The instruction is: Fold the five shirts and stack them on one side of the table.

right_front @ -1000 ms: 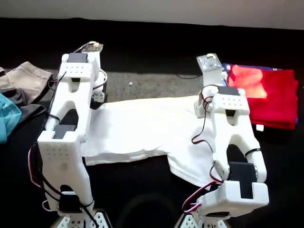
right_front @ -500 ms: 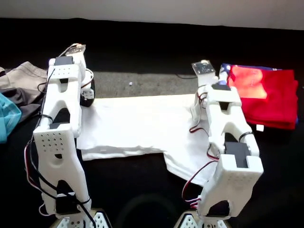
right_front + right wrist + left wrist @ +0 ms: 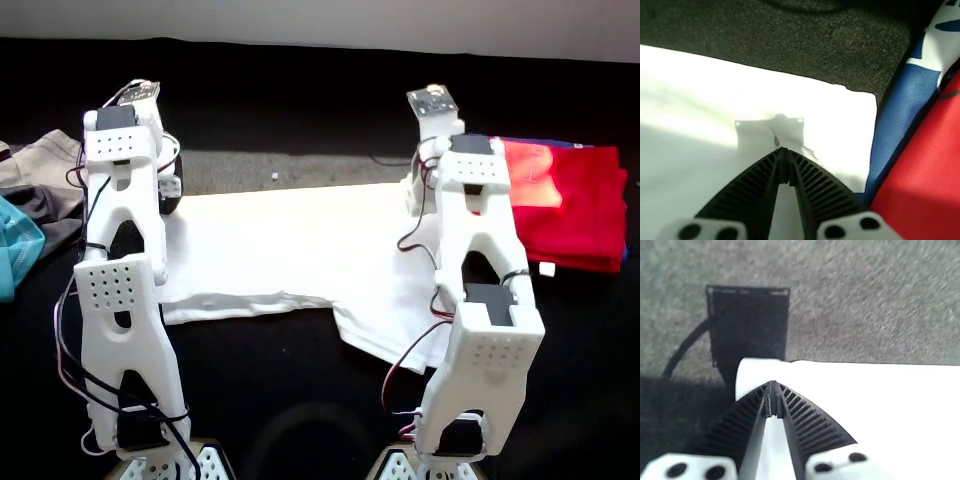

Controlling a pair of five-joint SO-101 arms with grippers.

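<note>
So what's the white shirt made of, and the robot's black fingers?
White shirt: soft matte cloth, maybe cotton; it lies limp and wrinkles where it is pinched. Black fingers: hard plastic, most likely; stiff with neat moulded ridges.

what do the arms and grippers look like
The left arm and right arm are blocky white shells with black motors at the joints and dot-grid holes on some panels. Thin red and black cables loop along them. The left gripper and right gripper each have two black ribbed fingers on a white base.
</note>
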